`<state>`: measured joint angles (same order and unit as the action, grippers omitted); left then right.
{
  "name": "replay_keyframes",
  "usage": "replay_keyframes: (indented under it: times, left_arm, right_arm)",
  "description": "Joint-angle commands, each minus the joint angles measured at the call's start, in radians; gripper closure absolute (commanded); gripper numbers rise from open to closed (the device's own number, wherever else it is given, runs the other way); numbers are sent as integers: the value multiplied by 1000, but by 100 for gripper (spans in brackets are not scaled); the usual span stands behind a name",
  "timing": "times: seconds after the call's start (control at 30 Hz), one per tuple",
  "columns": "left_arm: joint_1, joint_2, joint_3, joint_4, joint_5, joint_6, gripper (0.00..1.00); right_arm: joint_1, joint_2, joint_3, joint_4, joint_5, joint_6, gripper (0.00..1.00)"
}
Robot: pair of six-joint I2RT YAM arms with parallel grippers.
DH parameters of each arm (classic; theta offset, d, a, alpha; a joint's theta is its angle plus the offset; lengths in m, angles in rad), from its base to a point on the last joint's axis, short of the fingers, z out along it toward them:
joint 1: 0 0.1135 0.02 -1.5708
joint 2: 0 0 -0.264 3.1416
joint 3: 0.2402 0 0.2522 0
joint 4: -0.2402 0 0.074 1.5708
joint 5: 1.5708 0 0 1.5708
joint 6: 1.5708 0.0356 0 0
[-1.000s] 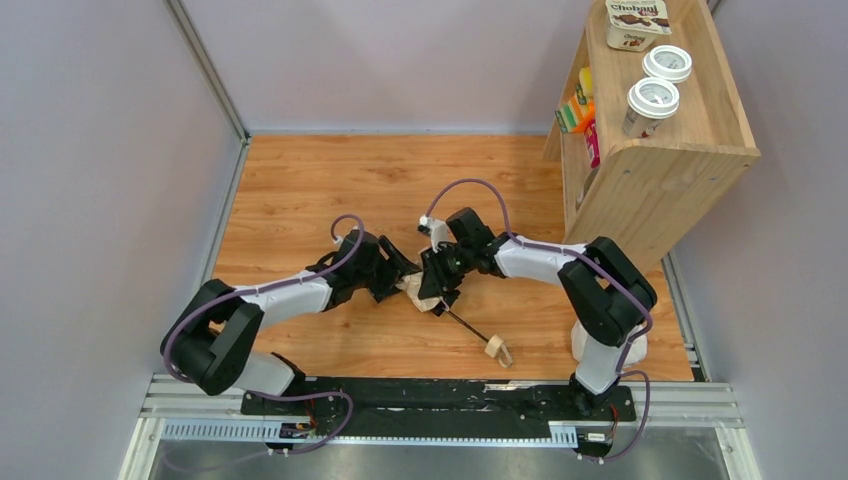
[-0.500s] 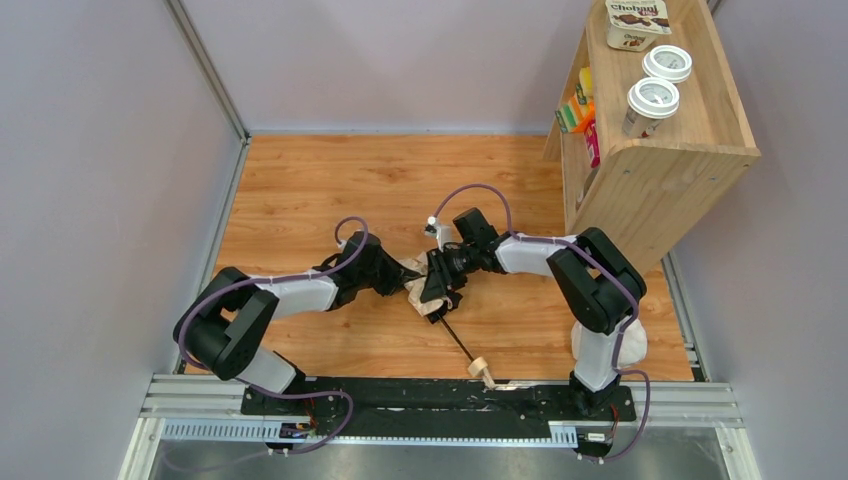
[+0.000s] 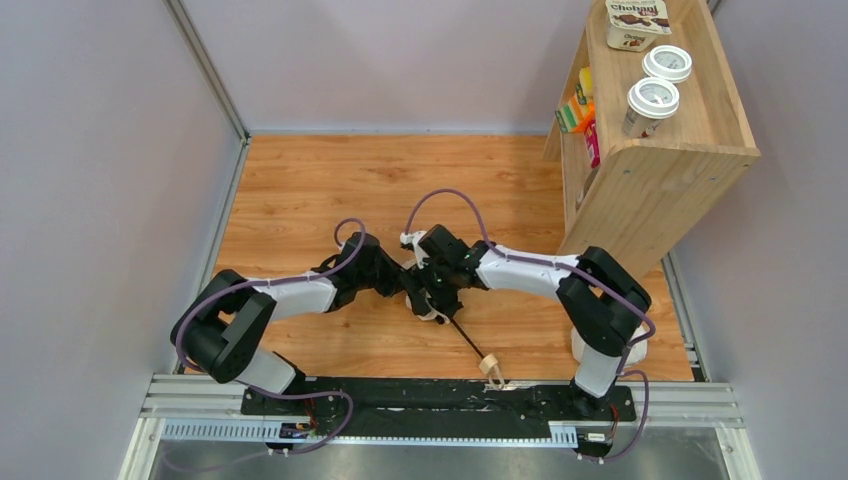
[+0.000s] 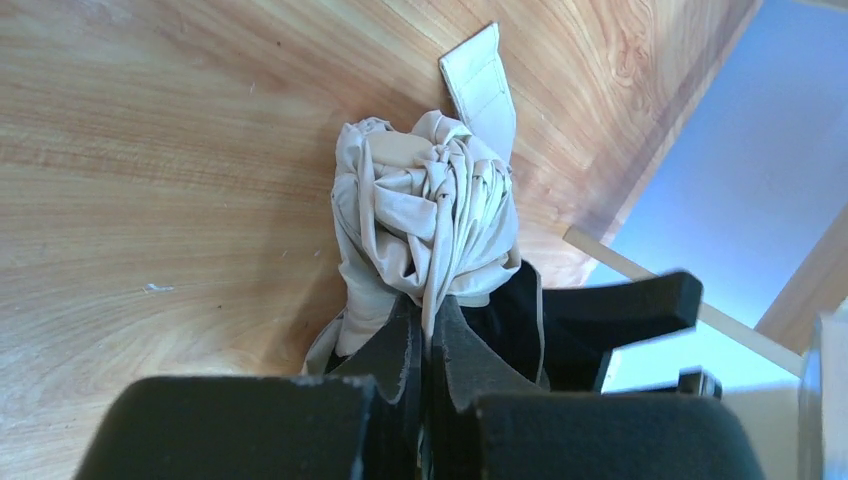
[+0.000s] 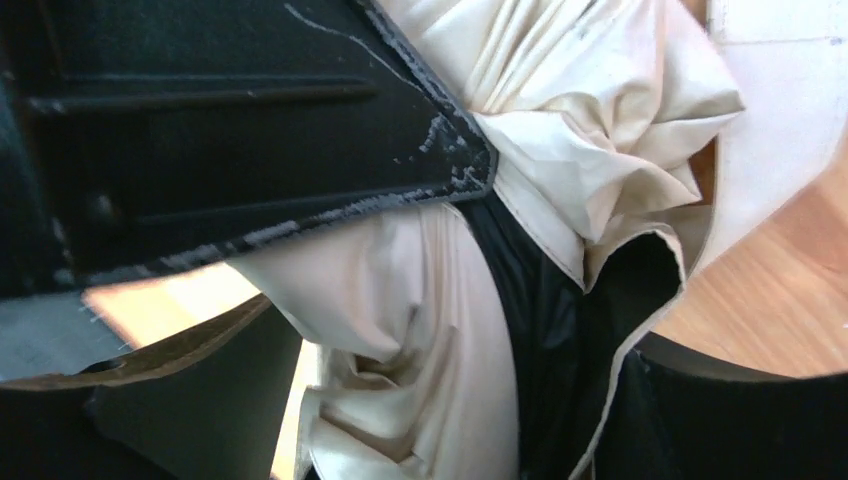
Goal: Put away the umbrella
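Top view first: I have both arms meeting at the middle of the table (image 3: 300, 190). The umbrella (image 3: 430, 312) lies there, its bundled canopy between the left gripper (image 3: 407, 285) and the right gripper (image 3: 437, 290). Its dark shaft (image 3: 468, 340) runs toward the near edge and ends at the wooden knob (image 3: 490, 367).

Left wrist view: my left jaws are closed, pinching a fold of the cream canopy. The strap tab (image 4: 484, 85) sticks out beyond it over the wood.

Right wrist view: canopy fabric fills the frame beside one black finger (image 5: 250, 120). These jaws are open.
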<state>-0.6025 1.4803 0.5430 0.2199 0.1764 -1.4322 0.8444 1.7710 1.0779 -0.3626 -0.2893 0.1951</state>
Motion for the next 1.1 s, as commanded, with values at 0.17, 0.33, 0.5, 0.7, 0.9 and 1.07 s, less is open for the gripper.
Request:
replay_keyframes:
  times: [0.17,0.33,0.5,0.7,0.9,1.07]
  left_arm:
    - [-25,34,-9,-133,40,-43,100]
    - [-25,5,-34,-131,28,-48,100]
    - [-25,15,-67,-71,34,-65,100]
    - [-26,26,-78,-43,29,-71,100]
    - [-25,2,-78,-47,9,-48,100]
    - [-16,-81,-84,-89,-46,24,53]
  right_arm:
    - [243,163,171,-35,855,-71,16]
    - [223,159,85,48,726,-77,43]
    - [168,125,-4,125,438,-60,22]
    - [165,104,-68,145,413,-91,19]
    - [153,165,-38,70,535,-82,74]
    - [101,73,-76,131,342,-80,100]
